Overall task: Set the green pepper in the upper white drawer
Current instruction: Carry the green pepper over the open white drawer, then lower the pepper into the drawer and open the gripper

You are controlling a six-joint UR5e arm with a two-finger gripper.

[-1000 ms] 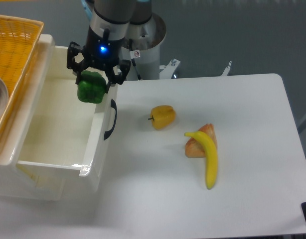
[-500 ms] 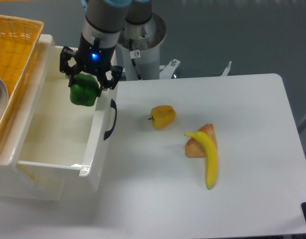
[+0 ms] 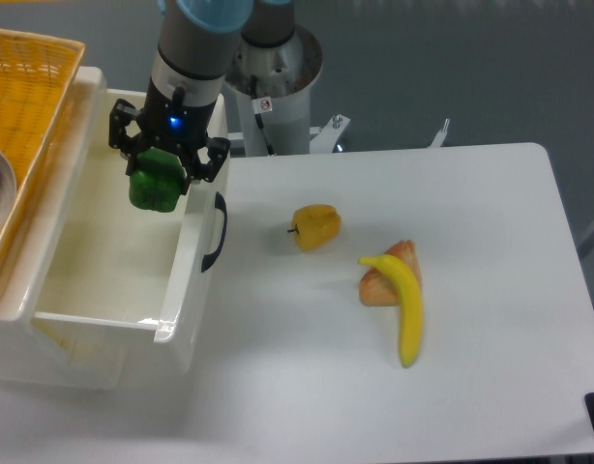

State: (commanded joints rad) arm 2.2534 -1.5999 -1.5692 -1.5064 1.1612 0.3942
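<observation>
My gripper [image 3: 159,172] is shut on the green pepper [image 3: 154,186], a glossy lobed fruit hanging below the black fingers. It hovers over the open upper white drawer [image 3: 178,280], near the drawer's back right corner and just left of its front panel. The panel carries a black curved handle [image 3: 216,232]. The pepper is held above the drawer floor, clear of the walls.
A yellow-orange pepper [image 3: 316,225] lies on the white table [image 3: 490,213], with a banana [image 3: 403,302] resting across an orange-pink fruit [image 3: 386,276] to its right. A woven orange-yellow basket [image 3: 26,106] stands left of the drawer. The robot base [image 3: 278,82] is behind.
The gripper has carried the green pepper leftward, from over the drawer's front panel to over the drawer's inside.
</observation>
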